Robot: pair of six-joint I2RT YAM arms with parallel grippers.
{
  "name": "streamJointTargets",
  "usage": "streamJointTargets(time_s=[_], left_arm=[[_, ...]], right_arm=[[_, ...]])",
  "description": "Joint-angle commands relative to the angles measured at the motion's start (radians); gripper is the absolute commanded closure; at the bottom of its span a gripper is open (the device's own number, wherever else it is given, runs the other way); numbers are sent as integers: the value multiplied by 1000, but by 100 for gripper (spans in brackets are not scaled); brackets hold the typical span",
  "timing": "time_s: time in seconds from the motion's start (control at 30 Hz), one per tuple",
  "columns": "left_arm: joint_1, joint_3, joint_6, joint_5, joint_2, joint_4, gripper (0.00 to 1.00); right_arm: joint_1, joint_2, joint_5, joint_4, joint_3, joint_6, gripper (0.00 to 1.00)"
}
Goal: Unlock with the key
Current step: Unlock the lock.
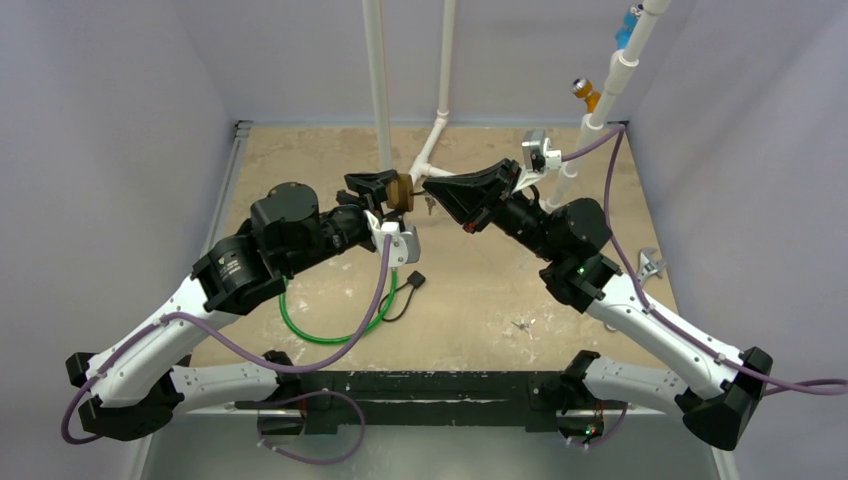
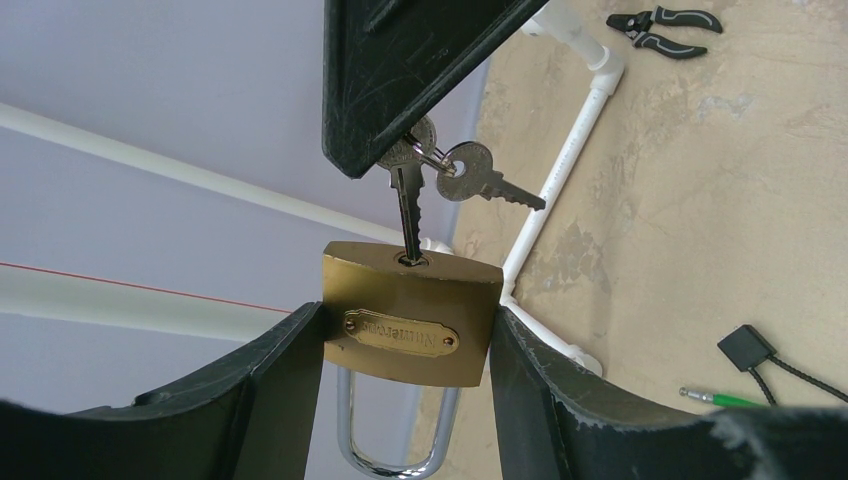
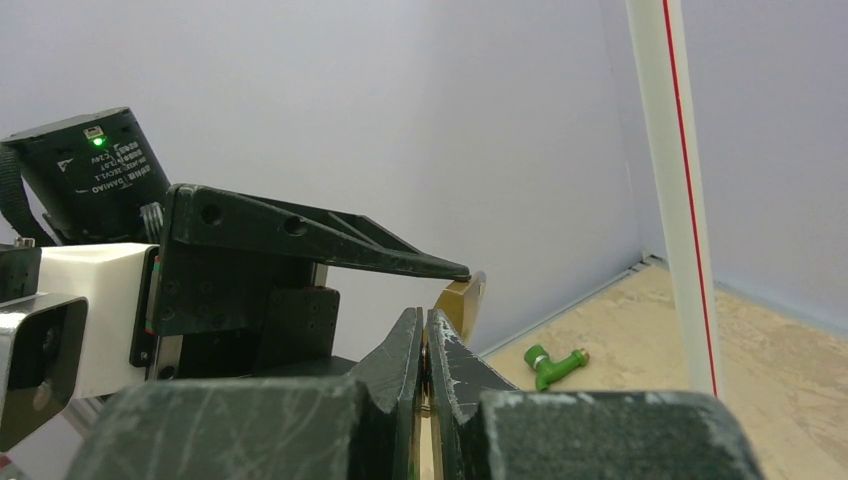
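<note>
A brass padlock with a chrome shackle is clamped by its sides between the two black fingers of my left gripper, held above the table. My right gripper is shut on the head of a key whose blade is stuck into the keyhole on the padlock's top. A second key dangles from the same ring. In the top view both grippers meet at mid-table around the padlock. From the right wrist, only a brass corner of the padlock shows past my shut fingers.
White pipes rise from the table behind the lock. Black pliers lie far right. A green cable loop and a small black tag lie near the left arm. A green fitting rests by the wall.
</note>
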Motion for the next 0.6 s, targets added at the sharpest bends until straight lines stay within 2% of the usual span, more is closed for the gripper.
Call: streamJointTargets(time_s=[0.0,0.57], left_arm=[[4,58,0,-2,-20,114,100],[3,49,8,0,-32,125,100]], right_arm=[[8,-2,15,35,44,-19,100],[8,13,53,57,23,-31,100]])
